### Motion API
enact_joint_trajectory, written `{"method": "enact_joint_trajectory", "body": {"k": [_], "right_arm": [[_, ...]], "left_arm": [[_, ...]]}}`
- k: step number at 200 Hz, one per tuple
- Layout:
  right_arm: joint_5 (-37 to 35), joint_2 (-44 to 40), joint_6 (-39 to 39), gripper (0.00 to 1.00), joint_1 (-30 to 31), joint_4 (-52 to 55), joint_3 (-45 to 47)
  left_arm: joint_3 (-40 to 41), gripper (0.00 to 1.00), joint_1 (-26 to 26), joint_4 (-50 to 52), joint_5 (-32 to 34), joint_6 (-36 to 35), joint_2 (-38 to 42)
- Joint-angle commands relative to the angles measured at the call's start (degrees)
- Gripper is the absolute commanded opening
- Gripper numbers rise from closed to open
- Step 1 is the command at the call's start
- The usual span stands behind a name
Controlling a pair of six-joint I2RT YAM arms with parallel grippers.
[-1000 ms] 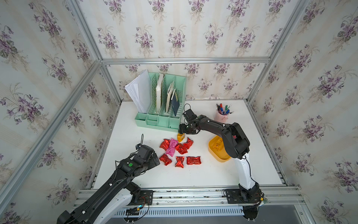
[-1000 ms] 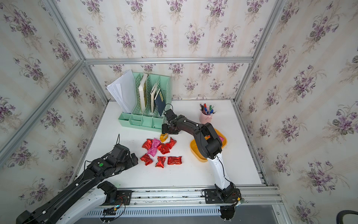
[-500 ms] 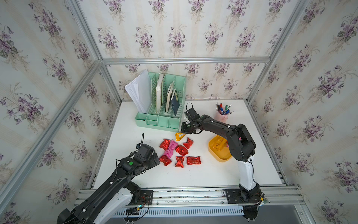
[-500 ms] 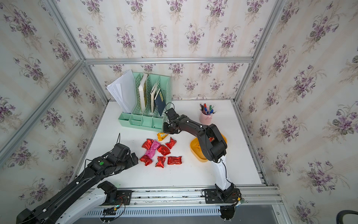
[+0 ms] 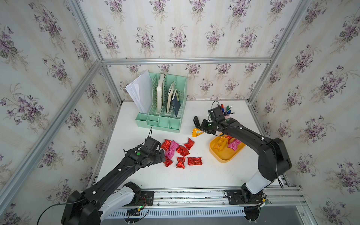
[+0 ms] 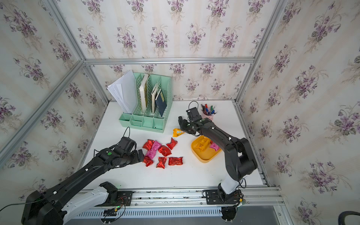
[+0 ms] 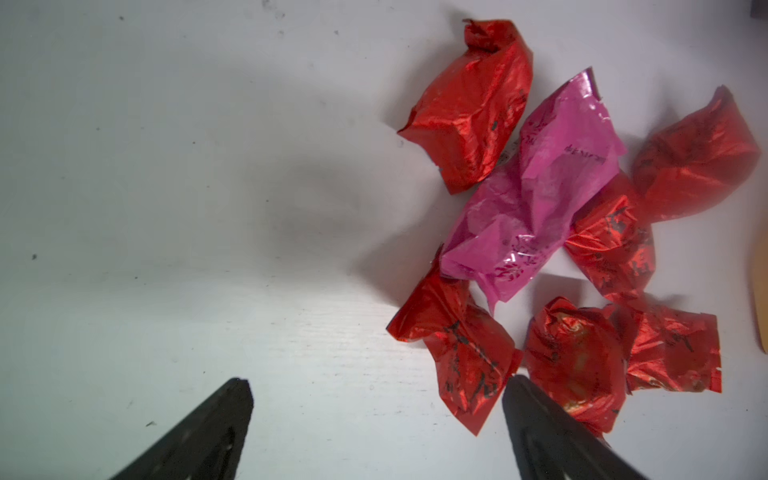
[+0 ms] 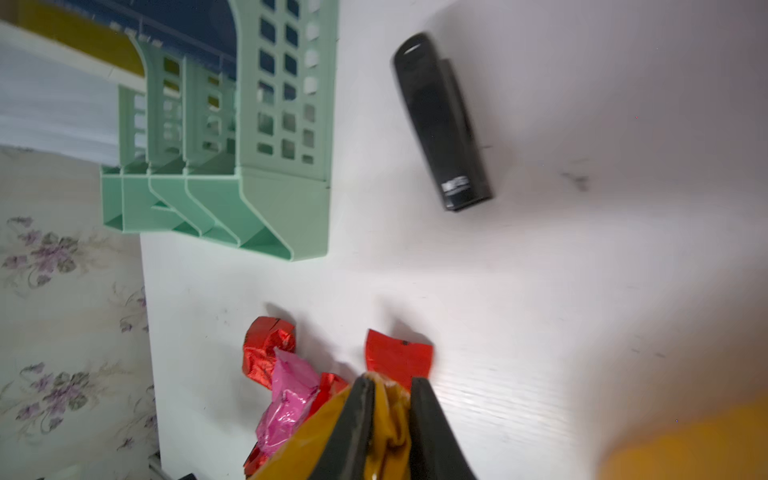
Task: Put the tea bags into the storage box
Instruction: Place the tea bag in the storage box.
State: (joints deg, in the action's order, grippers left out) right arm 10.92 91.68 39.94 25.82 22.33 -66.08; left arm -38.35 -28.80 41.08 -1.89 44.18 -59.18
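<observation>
Right gripper (image 8: 390, 415): jaws pinched tight on one end of an orange-yellow tea bag (image 5: 197, 132), lifted clear of the white table (image 5: 204, 175). Hangs between the mint-green file organizer (image 5: 161, 122) and the storage box (image 5: 224, 160), near the box's far-left corner but not yet over it. Storage box position: to the robot's right of the held bag and closer to the robot's base, already holding orange, pink and red packets. Held bag's long axis: seemingly in line with the fingers, free end pointing away from the box toward the organizer, so likely calling for a short sweep rightward and back toward the base before any release. Nearer arm to the box: plainly the right.

Left gripper (image 7: 378, 386): jaws spread wide and empty, low over the table at the left edge of the loose tea bags (image 5: 181, 152). Nearest red packet (image 7: 457, 357): just beside or touching the right-hand finger, off-centre of the gap, long axis slanted across the opening.
</observation>
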Motion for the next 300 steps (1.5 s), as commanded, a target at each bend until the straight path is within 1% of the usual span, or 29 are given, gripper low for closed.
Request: {"method": "enact_joint_trajectory", "body": {"k": [1,38,68,103,149,165,184,192,208,217,241,266,281,300], "right_arm": [[-3.01,-6.39,0.6,0.2,-3.01,2.19,5.48],[-6.39,-18.55,-1.31,0.21,-9.65,6.65,14.03],[-6.84,-23.41,-3.73,0.21,-14.05,8.51,18.6],[-8.02,-21.07,-5.64,0.21,-14.31,7.67,20.25],[-7.75,-14.78,-7.36,0.21,-14.31,4.33,18.19],[-7.1,-12.05,-8.48,0.27,-14.31,4.5,16.37],[-7.15,-9.62,-9.58,0.42,-14.31,5.77,13.94],[-7.71,-9.11,-10.2,0.48,-14.29,6.64,12.88],[-9.17,-9.28,-11.26,0.6,-14.31,8.6,11.02],[-9.74,-9.78,-11.55,0.65,-14.31,9.64,10.15],[-8.67,-12.05,-10.83,0.69,-14.29,10.82,8.32],[-3.0,-15.27,-6.9,0.7,-13.5,8.64,9.29],[-0.52,-17.21,-3.42,0.71,-11.26,6.34,11.1],[0.12,-18.45,1.01,0.72,-6.01,3.71,13.16]], "left_arm": [[-2.17,0.99,0.06,-3.3,-2.31,-4.7,-3.7],[-5.86,0.99,0.06,-5.72,-5.92,-6.96,-10.65],[-7.74,0.99,-0.19,-6.23,-7.64,-7.12,-13.8],[-7.34,0.99,-0.56,-6.18,-7.27,-5.85,-13.28],[-5.06,0.99,-0.82,-4.84,-4.6,-3.09,-9.21],[-4.0,0.99,-0.82,-4.56,-3.76,-1.73,-7.44],[-2.76,0.99,-0.82,-4.58,-2.83,-0.23,-5.69],[-2.36,0.99,-0.82,-4.59,-2.6,0.22,-5.06],[-1.91,0.99,-0.8,-4.42,-2.1,0.73,-4.3],[-1.91,0.99,-0.82,-4.21,-1.9,0.73,-4.1],[-2.08,0.99,-0.82,-3.99,-1.54,0.55,-4.02],[-1.99,0.99,-0.82,-4.54,-1.38,0.46,-4.49],[-2.08,0.99,-0.82,-5.04,-1.28,0.38,-4.95],[-2.17,0.99,-0.82,-5.55,-1.14,0.07,-5.3]]}}
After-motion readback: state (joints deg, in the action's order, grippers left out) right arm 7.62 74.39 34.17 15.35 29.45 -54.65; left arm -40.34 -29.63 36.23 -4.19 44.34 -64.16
